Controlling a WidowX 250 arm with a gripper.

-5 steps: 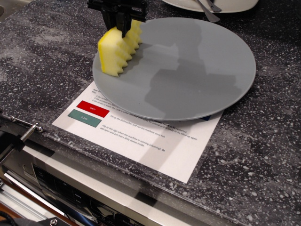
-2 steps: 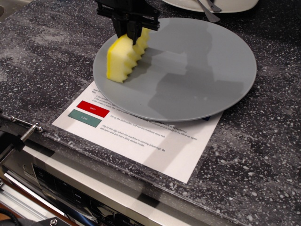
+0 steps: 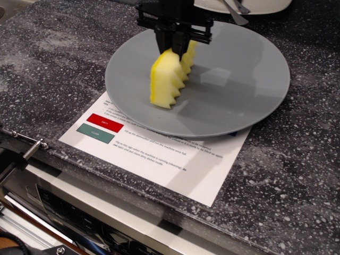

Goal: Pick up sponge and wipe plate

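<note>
The yellow sponge (image 3: 168,79) with its wavy ridged face stands on edge on the large round grey plate (image 3: 239,79), near the plate's middle-left. My black gripper (image 3: 174,43) comes down from the top of the view and is shut on the sponge's upper edge. The sponge's lower edge touches or nearly touches the plate surface. The plate lies on a dark speckled counter, partly over a white printed sheet.
A white printed sheet (image 3: 159,154) with a red and a green label lies under the plate's near edge. A white dish (image 3: 255,5) with a metal utensil sits at the top edge. The counter's front edge and an appliance panel (image 3: 79,212) run below.
My gripper has moved to the right with the sponge, from the plate's left rim toward its middle, dragging the sponge across the plate surface.
</note>
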